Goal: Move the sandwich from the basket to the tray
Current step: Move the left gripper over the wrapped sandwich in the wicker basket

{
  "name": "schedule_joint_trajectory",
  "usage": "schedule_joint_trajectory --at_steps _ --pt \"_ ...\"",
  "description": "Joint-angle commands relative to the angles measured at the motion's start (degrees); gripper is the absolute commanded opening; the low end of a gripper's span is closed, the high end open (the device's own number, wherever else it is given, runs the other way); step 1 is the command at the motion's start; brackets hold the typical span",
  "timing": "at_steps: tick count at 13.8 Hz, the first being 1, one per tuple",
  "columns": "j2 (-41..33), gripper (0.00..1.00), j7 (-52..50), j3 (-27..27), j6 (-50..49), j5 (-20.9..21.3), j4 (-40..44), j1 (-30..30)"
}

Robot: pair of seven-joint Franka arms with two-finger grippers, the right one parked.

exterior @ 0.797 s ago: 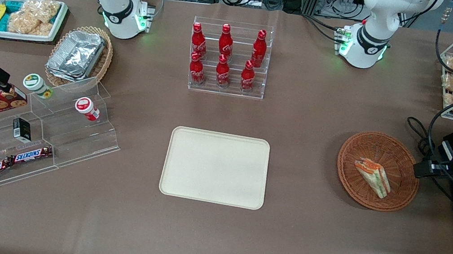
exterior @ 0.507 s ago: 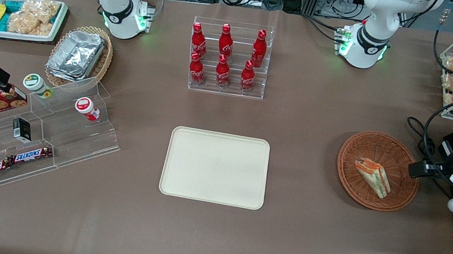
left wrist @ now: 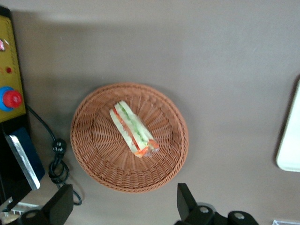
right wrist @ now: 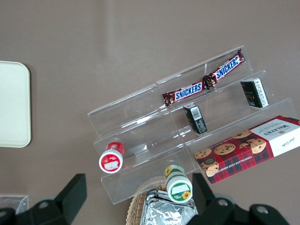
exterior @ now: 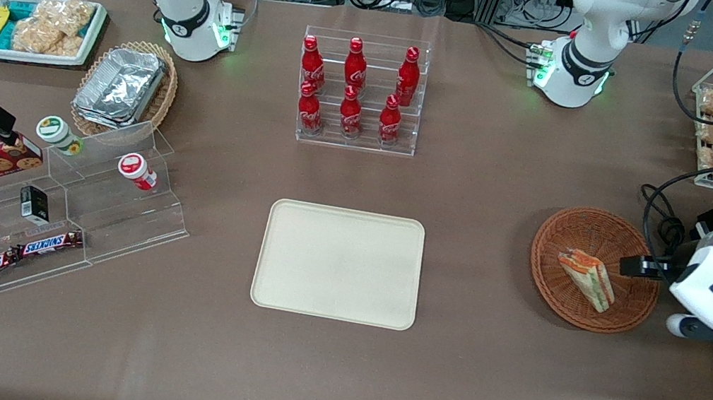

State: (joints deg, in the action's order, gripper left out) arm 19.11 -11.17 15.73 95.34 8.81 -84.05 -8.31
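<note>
There was 1 triangular wedge sandwich [exterior: 586, 279] with pale bread and orange and green layers, in 1 round reddish-brown wicker basket [exterior: 566, 233], below the spread fingers [left wrist: 185, 202] of the 1 left-arm gripper [left wrist: 124, 206]. 1 flat cream rectangular tray [exterior: 339, 263] lay well apart from those fingers. 6 red cola bottles [exterior: 354, 86] stood in 1 clear acrylic rack [exterior: 408, 147]. 2 Snickers bars [exterior: 20, 255] lay on 1 clear stepped stand [exterior: 131, 221].

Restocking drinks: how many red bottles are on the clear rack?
6: three along the rack's upper step, three on the lower step. None looks hidden. The end effector, open, is above the basket.
</note>
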Motion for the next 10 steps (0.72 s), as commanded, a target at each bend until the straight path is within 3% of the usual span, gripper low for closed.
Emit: schedule_joint_trajectory --at_steps 1,6,10 --pt "-2.67 0.99 0.19 -1.13 5.53 -0.02 -9.78 -1.0" --pt "-3.38 0.99 -4.9 -1.32 20.2 -0.28 -23.06 -3.47" --pt "-0.66 0.99 -15.87 -1.32 32.42 -0.64 -28.62 -3.56"
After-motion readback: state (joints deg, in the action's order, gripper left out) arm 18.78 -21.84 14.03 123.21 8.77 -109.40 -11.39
